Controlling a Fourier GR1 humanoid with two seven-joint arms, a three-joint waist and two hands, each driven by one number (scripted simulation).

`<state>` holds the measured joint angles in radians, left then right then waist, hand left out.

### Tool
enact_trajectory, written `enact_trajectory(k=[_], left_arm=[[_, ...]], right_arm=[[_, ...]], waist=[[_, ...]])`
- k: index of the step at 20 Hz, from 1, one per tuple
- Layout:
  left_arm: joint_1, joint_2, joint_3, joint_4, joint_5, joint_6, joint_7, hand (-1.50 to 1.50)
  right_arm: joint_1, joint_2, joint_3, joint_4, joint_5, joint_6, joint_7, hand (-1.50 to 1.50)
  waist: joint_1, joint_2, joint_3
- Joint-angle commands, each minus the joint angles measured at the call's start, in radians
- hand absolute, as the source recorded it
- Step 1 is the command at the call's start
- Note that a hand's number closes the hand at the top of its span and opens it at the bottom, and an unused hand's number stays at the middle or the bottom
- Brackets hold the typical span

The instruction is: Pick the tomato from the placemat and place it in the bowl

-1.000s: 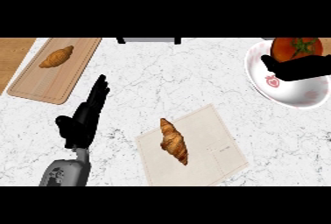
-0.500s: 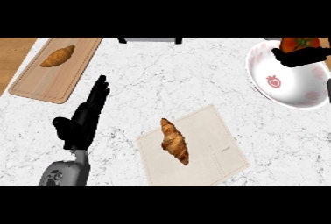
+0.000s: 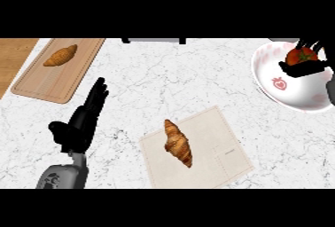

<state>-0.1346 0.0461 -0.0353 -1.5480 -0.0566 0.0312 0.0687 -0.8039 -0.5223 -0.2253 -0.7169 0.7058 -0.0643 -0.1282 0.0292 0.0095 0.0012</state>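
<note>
The red tomato (image 3: pixel 301 56) is above the white bowl (image 3: pixel 294 94) at the counter's far right. My right hand (image 3: pixel 302 70) is above the bowl around it, thumb below and fingers (image 3: pixel 319 44) spread straight up behind it, open. The beige placemat (image 3: pixel 219 155) lies at the counter's middle front and carries a croissant (image 3: pixel 178 142), no tomato. At the left my left hand (image 3: pixel 82 122) rests open with fingers pointing up, well apart from the placemat.
A wooden cutting board (image 3: pixel 39 80) at the far left holds a second croissant (image 3: pixel 61 56). The bowl has a strawberry mark (image 3: pixel 280 83) on its inner wall. White marble counter lies between the board, placemat and bowl.
The tomato has come down towards the bowl and shows more fully. My right hand's fingers have spread away from it. The left hand has not moved.
</note>
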Motion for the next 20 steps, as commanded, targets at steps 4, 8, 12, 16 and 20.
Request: enact_trajectory(k=[4, 8, 12, 16, 20], left_arm=[[-0.049, 0.003, 0.008, 0.023, 0.005, -0.002, 0.040, 0.00], [0.011, -0.031, -0.033, 0.002, -0.032, 0.027, -0.012, 0.00], [-0.029, 0.022, 0.006, -0.050, 0.018, -0.025, 0.067, 0.00], [-0.112, -0.008, 0.008, 0.008, -0.021, 0.035, 0.099, 0.00], [-0.013, -0.019, -0.013, -0.054, -0.007, 0.019, 0.070, 0.00]], right_arm=[[-0.046, -0.013, -0.047, 0.225, -0.080, 0.150, -0.176, -1.50], [-0.051, -0.022, -0.106, 0.311, -0.124, 0.109, -0.318, -1.50], [-0.118, -0.064, -0.191, 0.299, -0.212, 0.144, -0.355, -1.50], [-0.109, -0.083, -0.253, 0.312, -0.280, 0.141, -0.402, -1.50], [-0.123, -0.145, -0.309, 0.340, -0.354, 0.250, -0.315, -1.50]], waist=[[-0.003, 0.002, 0.000], [0.003, 0.002, 0.001], [0.005, 0.000, 0.001], [-0.014, -0.002, 0.000], [-0.017, -0.008, 0.000]])
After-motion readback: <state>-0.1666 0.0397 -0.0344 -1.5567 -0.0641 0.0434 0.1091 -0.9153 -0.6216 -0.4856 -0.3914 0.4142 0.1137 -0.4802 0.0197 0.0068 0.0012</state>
